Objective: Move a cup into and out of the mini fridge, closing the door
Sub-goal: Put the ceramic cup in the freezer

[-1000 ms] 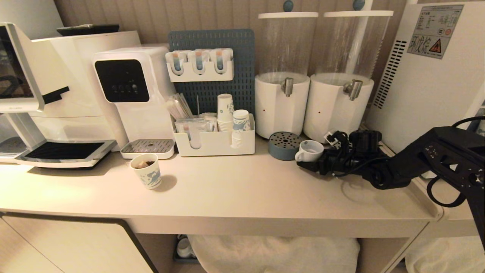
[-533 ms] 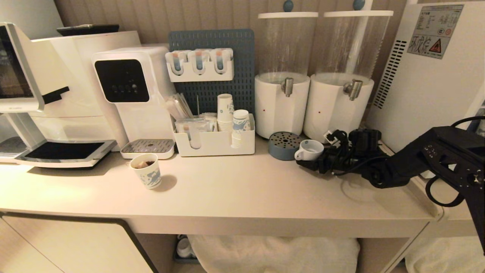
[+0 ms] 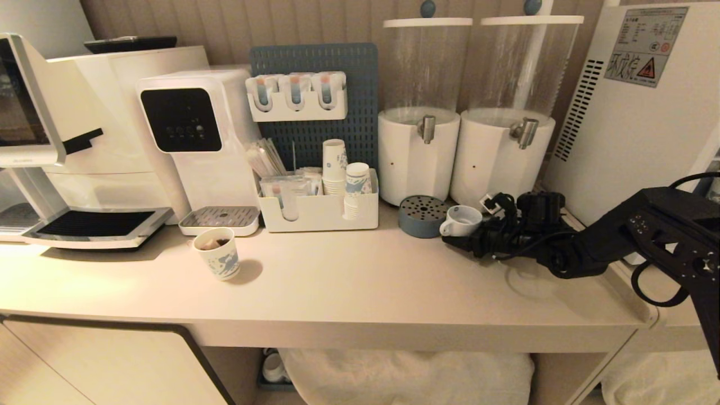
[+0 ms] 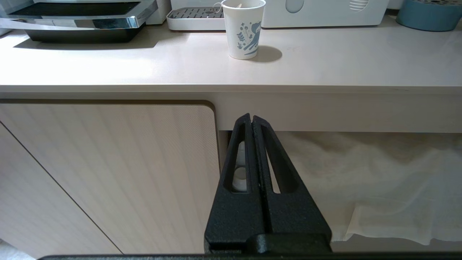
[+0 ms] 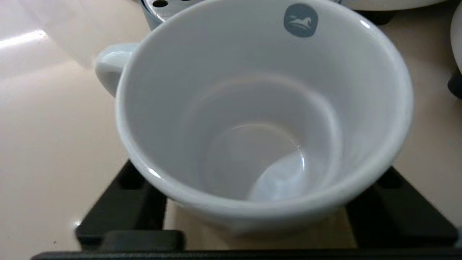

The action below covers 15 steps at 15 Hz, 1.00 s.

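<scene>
The cup is a small squat white ceramic piece with a loop handle pointing toward frame left; it stands at centre right of the head view on the desk, just beside a round blue perforated drip tray. The right wrist view shows the cup empty, glossy inside, with a small grey-blue horse emblem on its inner wall near the rim.

The right hand reaches in from the right edge of the frame, its fingers on either side of the cup's base. Whether they press on the cup cannot be told.

The left hand hangs below the desk edge in front of a cabinet door, its fingers pressed together and holding nothing.

The mini fridge occupies the upper right, showing side vent slots and a warning sticker.

A patterned paper cup at lower left centre holds a tea bag. A white organiser holds stacked paper cups and sachets. Two clear-topped dispensers stand behind the cup; their contents cannot be made out.
</scene>
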Tool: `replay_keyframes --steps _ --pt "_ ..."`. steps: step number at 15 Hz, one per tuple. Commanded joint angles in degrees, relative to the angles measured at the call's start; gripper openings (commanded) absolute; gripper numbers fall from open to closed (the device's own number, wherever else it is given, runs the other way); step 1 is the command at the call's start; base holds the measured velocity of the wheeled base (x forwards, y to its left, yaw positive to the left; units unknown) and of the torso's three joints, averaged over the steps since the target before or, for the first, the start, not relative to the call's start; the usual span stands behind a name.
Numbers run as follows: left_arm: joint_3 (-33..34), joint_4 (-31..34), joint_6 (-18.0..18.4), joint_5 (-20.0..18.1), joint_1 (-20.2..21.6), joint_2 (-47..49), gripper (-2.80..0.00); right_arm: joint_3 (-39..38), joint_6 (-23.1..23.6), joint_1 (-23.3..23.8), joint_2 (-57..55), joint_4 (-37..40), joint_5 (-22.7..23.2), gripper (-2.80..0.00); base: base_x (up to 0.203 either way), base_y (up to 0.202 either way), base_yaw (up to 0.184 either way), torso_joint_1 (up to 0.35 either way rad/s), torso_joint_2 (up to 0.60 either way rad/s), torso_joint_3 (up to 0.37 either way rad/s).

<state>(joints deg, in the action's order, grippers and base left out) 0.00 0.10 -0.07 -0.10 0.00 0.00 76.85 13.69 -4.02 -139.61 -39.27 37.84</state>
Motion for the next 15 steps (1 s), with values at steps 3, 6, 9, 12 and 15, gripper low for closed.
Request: replay_keyframes --steps 3,6,9,12,15 --pt "0.0 -0.01 -0.01 0.01 0.0 0.0 -2.8 -0.34 0.02 -0.02 0.53 -0.17 0.22 -2.8 0.0 0.0 0.0 0.0 0.0 0.0" --pt "0.0 -0.01 -0.01 0.01 0.0 0.09 -2.8 -0.92 0.09 -0.02 1.03 -0.22 0.28 -2.8 0.0 0.0 0.0 0.0 0.0 0.0" --pt "0.0 -0.01 -0.01 0.01 0.0 0.0 -2.8 -1.83 0.11 -0.02 2.03 -0.25 0.27 -2.8 0.0 0.0 0.0 0.0 0.0 0.0" --pt "0.0 -0.01 0.05 0.01 0.0 0.0 -2.8 -4.21 0.12 -0.02 5.6 -0.2 0.3 -2.8 0.0 0.0 0.0 0.0 0.0 0.0" --pt "0.0 -0.01 -0.01 0.01 0.0 0.0 -2.8 -5.67 0.2 -0.02 7.42 -0.2 0.3 -2.8 0.0 0.0 0.0 0.0 0.0 0.0"
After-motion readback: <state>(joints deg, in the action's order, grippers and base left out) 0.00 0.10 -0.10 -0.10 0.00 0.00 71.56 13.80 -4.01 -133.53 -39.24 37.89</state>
